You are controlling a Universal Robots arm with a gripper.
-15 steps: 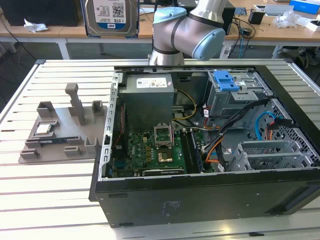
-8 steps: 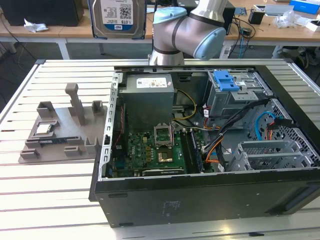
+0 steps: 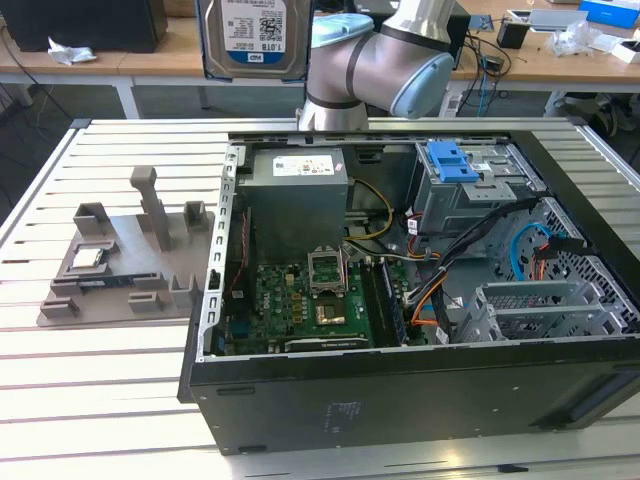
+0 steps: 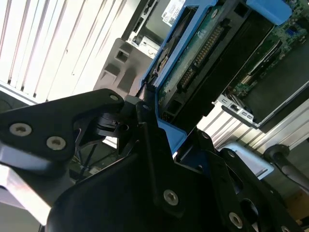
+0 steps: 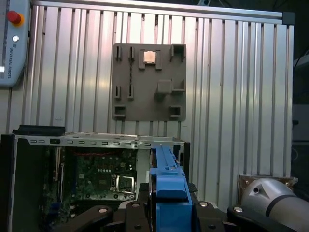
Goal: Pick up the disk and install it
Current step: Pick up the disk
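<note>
Exterior view, disk (image 3: 255,38) label; second wrist view, circuitry

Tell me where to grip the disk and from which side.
Clamp the disk across its thickness at the end of its blue carrier bracket, coming in edge-on, as the gripper holds it now. It is a flat slab: the broad faces are parallel, and its width looks too large to span.

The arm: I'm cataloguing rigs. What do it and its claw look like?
The arm is silver-grey round tubing with pale blue joint caps. The claw is black, built of flat linked plates fastened with silver screws.
</note>
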